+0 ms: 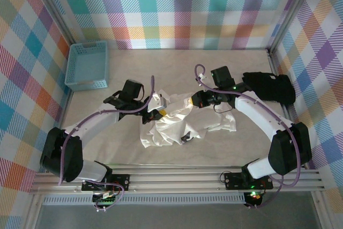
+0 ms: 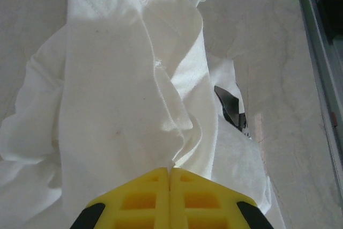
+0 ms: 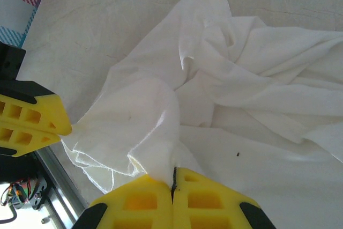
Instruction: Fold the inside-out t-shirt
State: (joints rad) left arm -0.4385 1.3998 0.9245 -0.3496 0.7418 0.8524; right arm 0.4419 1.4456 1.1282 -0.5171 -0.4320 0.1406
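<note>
Far left: blue basket point(image 1: 87, 66) blocks the corner.
Far right: black garment point(image 1: 269, 87) lies by the wall.
Far centre: table point(image 1: 161, 63) bare between them.
Middle: crumpled t-shirt point(image 1: 171, 130) heaped.

t-shirt point(image 2: 123, 105): runs off the left and bottom edges.
left tool point(image 2: 170, 172): cut off by the bottom edge.
right tool point(image 3: 173, 171): cut off by the bottom edge too.
dark thing point(image 2: 229, 104): half hidden under the t-shirt; can't tell what it is.

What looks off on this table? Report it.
The white t-shirt lies in a twisted, crumpled heap mid-table rather than spread flat. The left gripper and right gripper each pinch a fold of it. Nothing looks spilled or torn.
</note>
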